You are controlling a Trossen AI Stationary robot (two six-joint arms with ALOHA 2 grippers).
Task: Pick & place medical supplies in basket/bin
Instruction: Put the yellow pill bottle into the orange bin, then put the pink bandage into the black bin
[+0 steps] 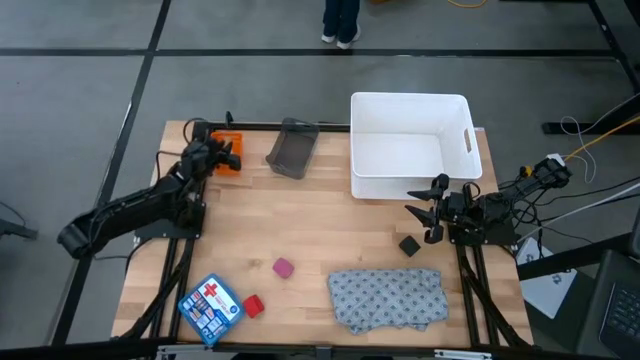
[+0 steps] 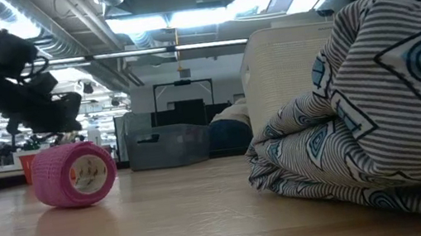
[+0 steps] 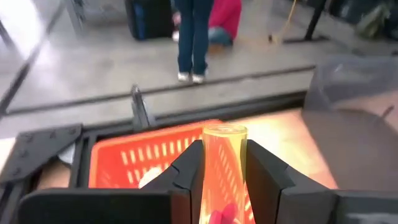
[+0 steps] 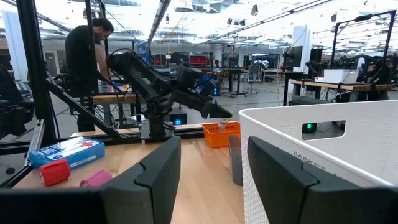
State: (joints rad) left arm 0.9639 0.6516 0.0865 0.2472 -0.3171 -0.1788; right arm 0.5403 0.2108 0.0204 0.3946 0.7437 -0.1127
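The left gripper (image 3: 224, 177) is held at the far left corner of the table, clenched on a clear vial (image 3: 224, 163) that stands upright between its fingers, directly over a small orange basket (image 1: 227, 151). Just right of that basket a grey translucent bin (image 1: 292, 149) is set, and further right a large white bin (image 1: 410, 146) occupies the far right of the table.

The right gripper (image 1: 432, 213) is positioned near the right edge, just before the white bin's near wall, its jaws partly open and holding nothing. A small black block (image 1: 409, 245) lies close beside it, on the near side.

Nearer still, a grey patterned cloth (image 1: 388, 298) is spread in a heap — in the low view it blocks most of the right half. To its left a pink roll (image 1: 283, 267) lies on bare wood, then a red roll (image 1: 253, 306) just beside a blue first-aid box (image 1: 210, 308) at the near left corner.

The surface is a pale wooden table top (image 1: 330, 225) on a dark frame, set on a grey floor — a person's legs (image 3: 191, 37) are seen beyond the far edge.
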